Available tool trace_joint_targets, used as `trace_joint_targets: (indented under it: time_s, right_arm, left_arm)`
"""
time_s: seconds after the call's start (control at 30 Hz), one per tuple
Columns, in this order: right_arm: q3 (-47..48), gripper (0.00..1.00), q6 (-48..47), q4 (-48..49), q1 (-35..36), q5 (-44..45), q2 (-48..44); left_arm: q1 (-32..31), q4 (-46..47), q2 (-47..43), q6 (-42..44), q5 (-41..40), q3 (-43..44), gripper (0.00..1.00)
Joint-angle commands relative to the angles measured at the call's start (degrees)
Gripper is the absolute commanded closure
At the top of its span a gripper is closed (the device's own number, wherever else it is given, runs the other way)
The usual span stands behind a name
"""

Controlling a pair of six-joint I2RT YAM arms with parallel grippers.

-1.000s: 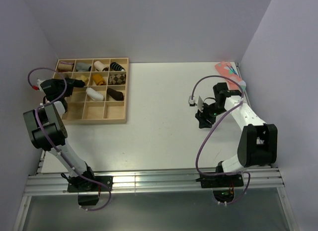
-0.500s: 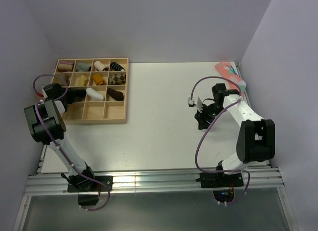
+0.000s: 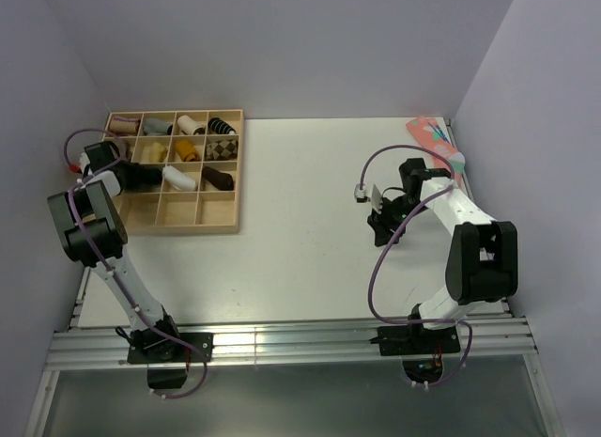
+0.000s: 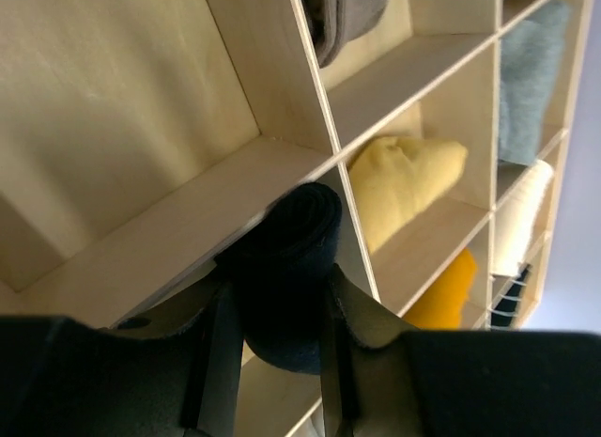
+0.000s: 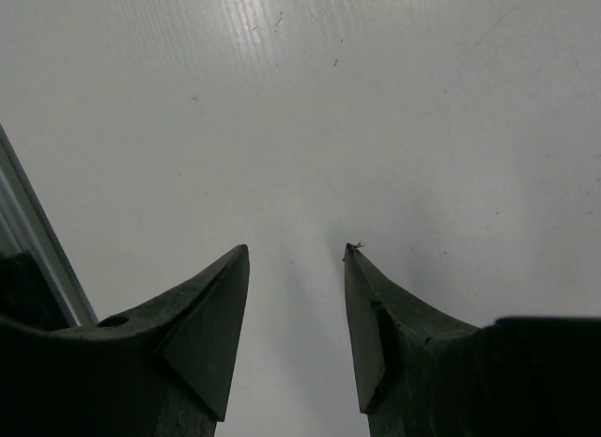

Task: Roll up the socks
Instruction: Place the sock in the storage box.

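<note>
My left gripper (image 3: 141, 176) is shut on a rolled black sock (image 4: 282, 268), a stubby dark bundle pinched between both fingers. It holds the roll just over a divider of the wooden compartment tray (image 3: 169, 228), in the tray's left columns. In the left wrist view the roll's end rests against a tray divider (image 4: 310, 80). In the top view the roll sticks out from the gripper. My right gripper (image 3: 382, 226) is open and empty, pointing down close over the white table (image 5: 310, 99); its fingertips (image 5: 235, 258) hold nothing.
The tray holds several rolled socks: yellow (image 4: 413, 179), orange (image 4: 446, 287), grey (image 4: 531, 70), white (image 3: 176, 178), and a dark roll with a pale end (image 3: 217, 179). A coral-pink spotted sock (image 3: 434, 136) lies at the table's back right corner.
My left wrist has come down at the tray's left side, still shut on the black roll. The right arm has barely moved.
</note>
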Motion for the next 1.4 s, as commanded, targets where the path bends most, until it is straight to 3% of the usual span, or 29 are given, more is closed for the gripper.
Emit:
trace_joint_targets:
  time_s: [0.0, 0.33, 0.6, 1.07, 1.37]
  right_arm:
    - [2.5, 0.48, -0.8, -1.0, -0.4, -0.7, 0.8]
    - [2.2, 0.48, -1.4, -1.2, -0.4, 0.7, 1.5]
    - [1.6, 0.48, -2.0, -1.5, -0.4, 1.6, 1.9]
    - [1.1, 0.48, -2.5, -1.7, -0.4, 3.0, 2.2]
    - [-0.9, 0.48, -3.3, -1.0, -0.4, 4.0, 1.4]
  left_arm:
    - [-1.0, -8.8, 2.1, 2.3, -5.4, 5.4, 1.00]
    - [-3.9, -24.9, 8.0, 1.8, -13.6, 17.2, 1.00]
    - [-4.4, -29.9, 9.8, 0.2, -16.3, 18.0, 1.00]
    - [-4.9, -47.6, 16.7, -0.4, -19.2, 30.1, 1.00]
    - [-5.4, -52.1, 18.6, -2.3, -20.4, 31.0, 1.00]
